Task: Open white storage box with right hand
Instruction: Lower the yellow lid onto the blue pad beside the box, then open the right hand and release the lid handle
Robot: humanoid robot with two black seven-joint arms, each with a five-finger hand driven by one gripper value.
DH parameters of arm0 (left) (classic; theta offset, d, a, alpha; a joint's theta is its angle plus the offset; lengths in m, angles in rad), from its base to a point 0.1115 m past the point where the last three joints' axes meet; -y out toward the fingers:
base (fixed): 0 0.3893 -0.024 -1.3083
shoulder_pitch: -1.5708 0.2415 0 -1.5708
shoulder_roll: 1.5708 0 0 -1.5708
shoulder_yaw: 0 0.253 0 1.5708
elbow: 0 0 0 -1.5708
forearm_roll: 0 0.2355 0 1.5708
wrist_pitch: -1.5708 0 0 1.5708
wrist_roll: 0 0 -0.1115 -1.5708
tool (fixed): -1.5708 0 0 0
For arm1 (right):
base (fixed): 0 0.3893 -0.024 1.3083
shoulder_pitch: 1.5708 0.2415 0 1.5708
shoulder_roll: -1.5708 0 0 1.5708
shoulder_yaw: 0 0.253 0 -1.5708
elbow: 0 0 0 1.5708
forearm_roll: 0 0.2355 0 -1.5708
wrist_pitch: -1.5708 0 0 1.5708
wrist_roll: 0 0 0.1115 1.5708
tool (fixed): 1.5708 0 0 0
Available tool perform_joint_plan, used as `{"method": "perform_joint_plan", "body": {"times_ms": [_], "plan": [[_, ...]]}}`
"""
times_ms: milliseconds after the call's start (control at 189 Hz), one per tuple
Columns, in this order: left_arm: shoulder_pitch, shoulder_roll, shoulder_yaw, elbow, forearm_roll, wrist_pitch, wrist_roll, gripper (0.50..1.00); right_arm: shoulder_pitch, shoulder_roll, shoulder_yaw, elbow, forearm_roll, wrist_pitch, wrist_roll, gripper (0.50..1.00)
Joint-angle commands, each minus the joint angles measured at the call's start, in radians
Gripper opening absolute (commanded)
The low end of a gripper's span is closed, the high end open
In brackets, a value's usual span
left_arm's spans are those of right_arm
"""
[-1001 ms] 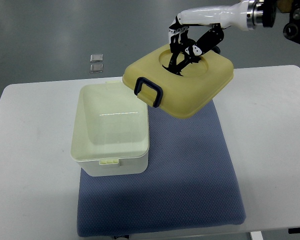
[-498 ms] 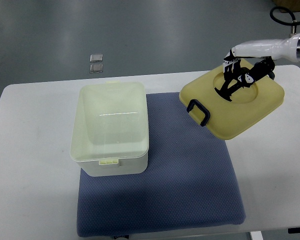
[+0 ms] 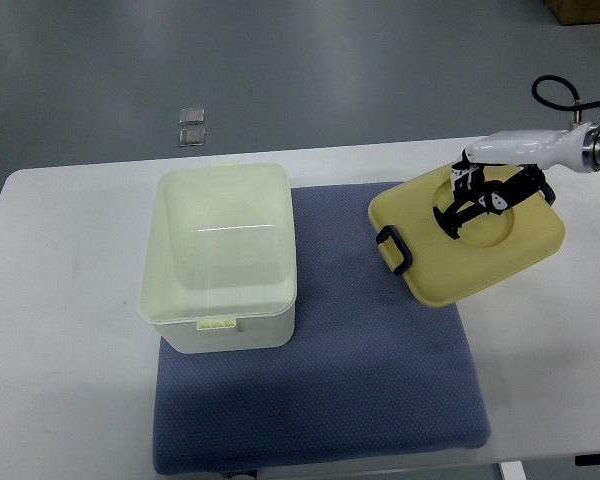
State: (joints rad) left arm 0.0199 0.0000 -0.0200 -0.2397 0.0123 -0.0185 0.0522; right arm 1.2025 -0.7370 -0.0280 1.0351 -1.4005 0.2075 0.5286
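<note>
Box: the white storage box [image 3: 220,258] stands open on the left part of the blue mat [image 3: 380,380], its inside bare as far as I can see, a small latch tab on its near wall.
Lid: the pale yellow lid [image 3: 480,262] is off the box and well to its right, over the mat's right edge and the white table [image 3: 60,400]. It sits tilted, dark handle [image 3: 396,250] pointing toward the box.
My right hand: my right hand [image 3: 480,195] comes in from the right edge and has its dark fingers [image 3: 458,215] curled into the round recess on top of the lid, gripping it there.
Lid contact: I cannot tell for sure whether the lid's low edge already touches the mat or hangs just above it.
My left hand: not in the picture.
Done: by my judgement the main part is finished, since the box is uncovered and the lid is clear of it.
Left: setting the lid down flat beside the box, letting go of the recess, and drawing my arm away.
Beyond the table: two small squares [image 3: 191,126] on the grey floor, no part of the job.
</note>
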Motion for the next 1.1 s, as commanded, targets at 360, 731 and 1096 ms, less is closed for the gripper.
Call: {"method": "perform_joint_plan", "body": {"times_ms": [360,731,1096], "plan": [[0.005,0.0,-0.003,0.011,0.0,0.0,0.0,1.0,-0.012,0.16,0.0,0.005,0.0,-0.033,-0.013,0.5],[0.006,0.0,-0.003,0.01,0.0,0.0,0.0,1.0,-0.054,0.208,0.002,0.008,0.0,-0.062,-0.013,0.5],[0.006,0.0,-0.001,0.01,0.0,0.0,0.0,1.0,-0.109,0.211,0.011,0.005,0.014,-0.111,-0.013,0.93]]}}
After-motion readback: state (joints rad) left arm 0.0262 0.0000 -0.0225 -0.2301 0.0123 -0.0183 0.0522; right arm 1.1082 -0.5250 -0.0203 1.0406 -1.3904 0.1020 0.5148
